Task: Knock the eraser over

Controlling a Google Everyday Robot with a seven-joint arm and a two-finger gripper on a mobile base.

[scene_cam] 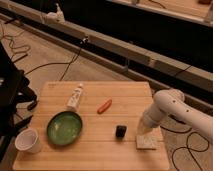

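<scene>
The eraser is a small black block standing on the wooden table, right of the middle. My white arm reaches in from the right. My gripper is at its lower end, just above the pale speckled pad and a short way right of the eraser. It is apart from the eraser.
A green plate lies at the left, with a white cup at the front left corner. A white tube and an orange-red stick lie farther back. Black equipment stands left of the table.
</scene>
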